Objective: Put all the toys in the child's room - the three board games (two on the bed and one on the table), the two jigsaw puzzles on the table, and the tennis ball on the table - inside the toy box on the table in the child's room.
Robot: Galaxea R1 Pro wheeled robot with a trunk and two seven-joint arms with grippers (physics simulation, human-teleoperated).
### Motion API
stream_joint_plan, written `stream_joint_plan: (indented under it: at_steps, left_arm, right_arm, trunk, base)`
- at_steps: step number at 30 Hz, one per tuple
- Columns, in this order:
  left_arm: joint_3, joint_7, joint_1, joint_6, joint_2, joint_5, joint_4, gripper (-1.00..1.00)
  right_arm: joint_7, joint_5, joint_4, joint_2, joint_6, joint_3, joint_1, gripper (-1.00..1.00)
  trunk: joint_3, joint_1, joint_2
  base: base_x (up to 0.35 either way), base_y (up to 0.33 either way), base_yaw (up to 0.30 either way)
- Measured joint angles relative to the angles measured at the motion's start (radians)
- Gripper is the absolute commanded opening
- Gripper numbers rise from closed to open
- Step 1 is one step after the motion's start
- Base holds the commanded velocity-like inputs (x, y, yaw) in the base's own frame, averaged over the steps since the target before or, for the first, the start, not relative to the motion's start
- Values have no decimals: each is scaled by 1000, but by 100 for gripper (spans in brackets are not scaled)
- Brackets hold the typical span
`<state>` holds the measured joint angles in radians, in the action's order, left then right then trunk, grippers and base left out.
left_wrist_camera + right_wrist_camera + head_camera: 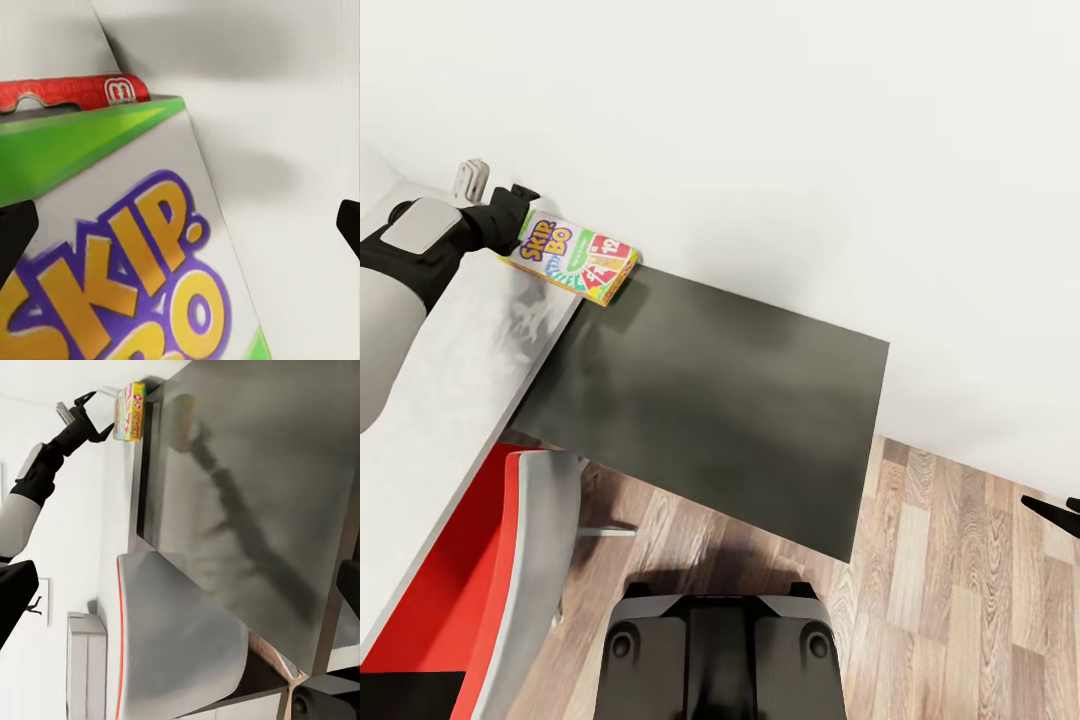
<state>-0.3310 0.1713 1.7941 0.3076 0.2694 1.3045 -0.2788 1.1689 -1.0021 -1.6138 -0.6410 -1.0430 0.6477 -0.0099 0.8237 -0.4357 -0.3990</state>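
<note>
One board game (572, 258), a green-edged box printed SKIP-BO, lies flat on the table (710, 400) where the light grey wing meets the dark grey wing, close to the white wall. My left gripper (518, 218) is at the box's left end, open. In the left wrist view the box (127, 247) sits close up between the black fingertips (15, 240), nearer one of them. The right wrist view shows the same box (129, 411) with the left gripper (86, 418) spread beside it. My right gripper (1060, 508) hangs open over the floor, far to the right.
A red and grey chair (510, 560) is tucked under the light grey wing, just left of my base (720, 650). Wood-plank floor (960, 580) lies to the right of the dark wing. A small white fitting (470, 178) sits on the wrist of the left arm.
</note>
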Motion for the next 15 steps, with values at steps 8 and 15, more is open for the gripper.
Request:
stream_joint_plan:
  at_steps: [8,15]
  left_arm:
    - [0,1,0,2,19,1,-13,100]
    - [-1,2,0,6,45,-2,-27,100]
  right_arm:
    - [0,0,0,1,0,-2,1,100]
    - [0,0,0,1,0,-6,1,100]
  trunk:
    - [0,-5,0]
    - [0,-13,0]
  base:
    - [0,0,-1]
    - [0,0,0]
